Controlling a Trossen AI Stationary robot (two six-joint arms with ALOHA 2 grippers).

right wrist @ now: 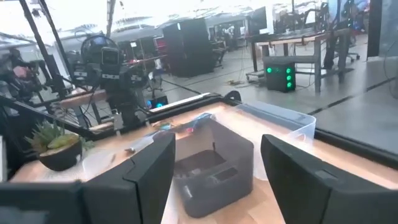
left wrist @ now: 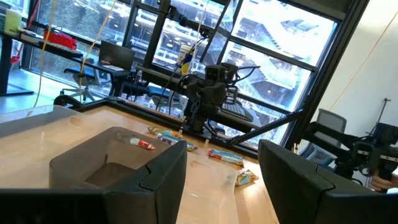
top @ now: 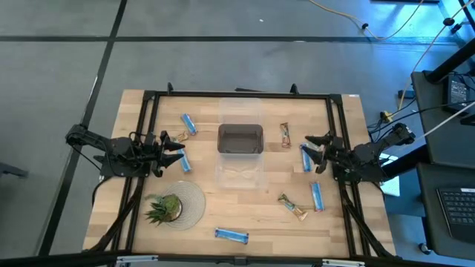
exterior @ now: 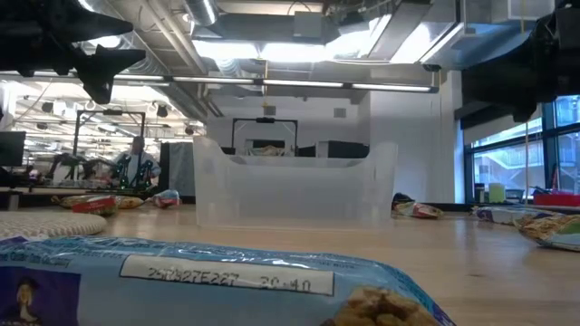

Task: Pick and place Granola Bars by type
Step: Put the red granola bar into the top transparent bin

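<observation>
Fingers [left wrist: 168,177] of left gripper [top: 175,150] spread apart, nothing between them; poised above table [top: 252,208] left of dark bin [top: 240,139]. Right gripper [top: 317,148] likewise parted and empty, right of bin. Bars scattered on table: blue ones near left gripper [top: 188,124], beside right gripper [top: 306,159], at near edge [top: 231,236]; brown one [top: 285,134] just right of bin. Clear bin [top: 239,176] beside dark one. Plant [top: 164,208] at near left.

A pale wooden table [top: 245,204] carries a dark bin [top: 240,139] and a clear bin [top: 239,175] at centre, a potted plant [top: 163,208] on a round mat [top: 191,202] near the front left, and wrapped granola bars [top: 231,236] scattered flat all around.
</observation>
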